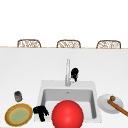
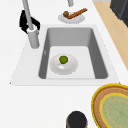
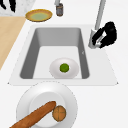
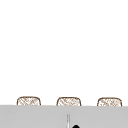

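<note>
The right robot hand (image 1: 74,74) is at the tap (image 1: 67,72), just to its right at the far side of the sink (image 1: 93,87), and its fingers are curled round the tap's little side handle. The left robot hand (image 1: 40,112) hangs by the near left corner of the sink with its fingers loose and apart, next to a yellow plate (image 1: 18,115) on the worktop (image 1: 22,70). In the sink lies a white bowl (image 2: 63,64) with a small green fruit (image 2: 63,59) in it

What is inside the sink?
A white plate lies on the bottom of the sink, with a small green ball on it. In the front view a big red ball hides them.
</note>
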Tool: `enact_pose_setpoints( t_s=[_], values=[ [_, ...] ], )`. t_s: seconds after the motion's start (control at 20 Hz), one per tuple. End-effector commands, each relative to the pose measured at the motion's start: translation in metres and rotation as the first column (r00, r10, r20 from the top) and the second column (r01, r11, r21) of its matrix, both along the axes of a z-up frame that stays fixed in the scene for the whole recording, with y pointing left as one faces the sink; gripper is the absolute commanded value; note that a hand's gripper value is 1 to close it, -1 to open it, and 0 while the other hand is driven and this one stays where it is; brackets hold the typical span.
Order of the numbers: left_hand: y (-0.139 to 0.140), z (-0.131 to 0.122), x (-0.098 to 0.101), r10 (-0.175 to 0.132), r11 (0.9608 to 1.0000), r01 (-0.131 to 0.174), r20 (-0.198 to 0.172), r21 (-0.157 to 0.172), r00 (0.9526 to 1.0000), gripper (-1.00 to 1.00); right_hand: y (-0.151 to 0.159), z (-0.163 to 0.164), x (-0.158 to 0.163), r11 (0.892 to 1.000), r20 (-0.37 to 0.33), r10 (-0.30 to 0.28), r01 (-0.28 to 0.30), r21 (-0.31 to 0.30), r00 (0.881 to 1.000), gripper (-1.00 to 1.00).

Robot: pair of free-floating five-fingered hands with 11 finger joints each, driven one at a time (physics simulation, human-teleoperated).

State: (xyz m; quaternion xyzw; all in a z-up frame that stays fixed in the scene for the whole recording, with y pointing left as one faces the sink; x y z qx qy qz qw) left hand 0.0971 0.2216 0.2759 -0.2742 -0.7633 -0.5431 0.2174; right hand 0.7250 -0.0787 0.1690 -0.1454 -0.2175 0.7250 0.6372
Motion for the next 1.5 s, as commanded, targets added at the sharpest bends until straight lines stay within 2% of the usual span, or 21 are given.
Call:
enact_pose_setpoints(
  t_s=[0.0,0.15,0.4,0.6,0.75,0.9,1.05,1.1,1.15,1.2,1.25,1.45],
  values=[
    [0.000,0.000,0.000,0.000,1.0000,0.000,0.000,0.000,1.0000,0.00,0.022,0.027,-0.006,0.999,0.000,0.000,0.000,-0.048,1.000,1.00],
    [0.000,0.000,0.000,0.000,1.0000,0.000,0.000,0.000,1.0000,0.00,0.031,0.023,-0.006,0.994,0.020,0.006,-0.004,-0.107,1.000,1.00],
    [0.000,0.000,0.000,0.000,1.0000,0.000,0.000,0.000,1.0000,0.00,0.043,0.022,-0.010,0.976,0.064,0.027,-0.013,-0.219,0.998,1.00],
    [0.000,0.000,0.000,0.000,1.0000,0.000,0.000,0.000,1.0000,0.00,0.057,0.021,-0.015,0.947,0.102,0.057,-0.022,-0.320,0.993,1.00],
    [0.000,0.000,0.000,0.000,1.0000,0.000,0.000,0.000,1.0000,0.00,0.068,0.019,-0.019,0.912,0.132,0.092,-0.030,-0.410,0.987,1.00],
    [0.000,0.000,0.000,0.000,1.0000,0.000,0.000,0.000,1.0000,0.00,0.061,0.015,-0.019,0.907,0.139,0.107,-0.039,-0.419,0.985,1.00],
    [0.000,0.000,0.000,0.000,1.0000,0.000,0.000,0.000,1.0000,0.00,0.045,0.020,-0.017,0.918,0.174,0.103,-0.026,-0.396,0.979,1.00],
    [0.000,0.000,0.000,0.000,1.0000,0.000,0.000,0.000,1.0000,0.00,0.045,0.022,-0.016,0.919,0.176,0.102,-0.025,-0.393,0.979,-1.00],
    [0.000,0.000,0.000,0.000,1.0000,0.000,0.000,0.000,1.0000,0.00,0.045,0.022,-0.014,0.916,0.173,0.086,-0.010,-0.402,0.981,-1.00],
    [0.000,0.000,0.000,0.000,1.0000,0.000,0.000,0.000,1.0000,0.00,0.045,0.023,-0.015,0.907,0.182,0.088,-0.003,-0.421,0.979,-1.00],
    [0.000,0.000,0.000,0.000,1.0000,0.000,0.000,0.000,1.0000,0.00,0.042,0.027,-0.017,0.903,0.188,0.093,-0.003,-0.429,0.978,-1.00],
    [0.000,0.000,0.000,0.000,1.0000,0.000,0.000,0.000,1.0000,0.00,0.043,0.045,-0.017,0.896,0.191,0.110,-0.014,-0.444,0.975,-1.00]
  ],
)
